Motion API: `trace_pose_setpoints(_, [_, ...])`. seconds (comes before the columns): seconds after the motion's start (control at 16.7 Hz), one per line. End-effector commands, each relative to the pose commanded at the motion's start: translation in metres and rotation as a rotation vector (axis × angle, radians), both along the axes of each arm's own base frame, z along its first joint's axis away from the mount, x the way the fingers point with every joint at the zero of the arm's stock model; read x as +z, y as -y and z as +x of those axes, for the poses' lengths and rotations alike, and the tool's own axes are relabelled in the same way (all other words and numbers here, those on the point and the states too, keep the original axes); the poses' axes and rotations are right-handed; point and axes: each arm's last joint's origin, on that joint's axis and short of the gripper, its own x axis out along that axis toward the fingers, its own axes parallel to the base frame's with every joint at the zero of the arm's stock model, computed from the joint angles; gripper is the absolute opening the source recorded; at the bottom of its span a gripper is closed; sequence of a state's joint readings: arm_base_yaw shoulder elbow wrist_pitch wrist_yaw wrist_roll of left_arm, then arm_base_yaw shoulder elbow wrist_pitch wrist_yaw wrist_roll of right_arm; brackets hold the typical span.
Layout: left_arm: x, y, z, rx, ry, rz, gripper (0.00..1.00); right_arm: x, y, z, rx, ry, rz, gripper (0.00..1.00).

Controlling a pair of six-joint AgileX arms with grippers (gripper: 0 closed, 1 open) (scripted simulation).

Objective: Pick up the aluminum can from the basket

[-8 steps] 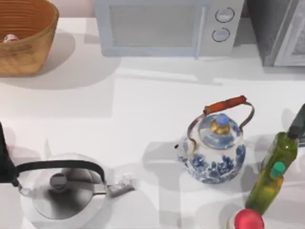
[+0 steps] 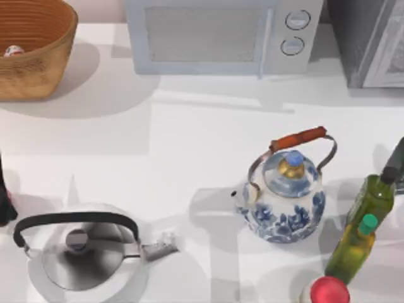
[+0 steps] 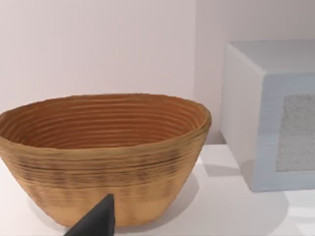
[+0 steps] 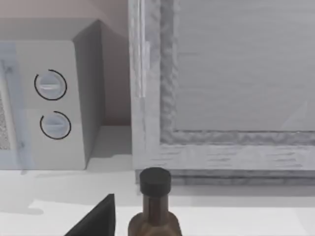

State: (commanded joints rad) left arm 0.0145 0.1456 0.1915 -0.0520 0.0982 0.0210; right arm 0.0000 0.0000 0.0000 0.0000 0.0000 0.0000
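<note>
The can (image 2: 12, 50) sits low in the basket (image 2: 47, 63), far beyond the left gripper (image 2: 5, 211), the nearer one; I cannot tell its grip.

We see the table from overhead; our left wrist camera faces the basket (image 3: 103, 157) ahead; both share it, and the microwave (image 2: 221, 35).
</note>
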Motion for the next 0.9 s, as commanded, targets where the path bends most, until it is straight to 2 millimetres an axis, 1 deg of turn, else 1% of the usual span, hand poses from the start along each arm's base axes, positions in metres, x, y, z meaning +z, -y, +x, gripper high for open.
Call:
trace_pose_setpoints(0.12, [0.032, -0.002, 0.004, -0.015, -0.024, 0.007, 1.00, 0.000, 0.000, 0.000, 0.000, 0.000, 0.000, 1.00])
trace_pose_setpoints(0.3, [0.093, -0.009, 0.021, -0.003, -0.079, 0.008, 1.00, 0.000, 0.000, 0.000, 0.000, 0.000, 0.000, 1.00])
trace_pose_setpoints(0.48, [0.158, -0.024, 0.056, 0.038, -0.131, 0.003, 1.00, 0.000, 0.000, 0.000, 0.000, 0.000, 0.000, 1.00])
trace_pose_setpoints(0.6, [0.191, -0.037, 0.085, 0.061, -0.160, -0.001, 1.00, 0.000, 0.000, 0.000, 0.000, 0.000, 0.000, 1.00])
trace_pose_setpoints(0.66, [0.203, -0.043, 0.100, 0.068, -0.174, -0.002, 1.00, 0.000, 0.000, 0.000, 0.000, 0.000, 0.000, 1.00])
trace_pose_setpoints(0.78, [0.218, -0.056, 0.129, 0.066, -0.213, -0.006, 1.00, 0.000, 0.000, 0.000, 0.000, 0.000, 0.000, 1.00])
trace_pose_setpoints(0.84, [0.220, -0.061, 0.143, 0.055, -0.243, -0.010, 1.00, 0.000, 0.000, 0.000, 0.000, 0.000, 0.000, 1.00])
trace_pose_setpoints(0.9, [0.218, -0.065, 0.159, 0.039, -0.287, -0.018, 1.00, 0.000, 0.000, 0.000, 0.000, 0.000, 0.000, 1.00])
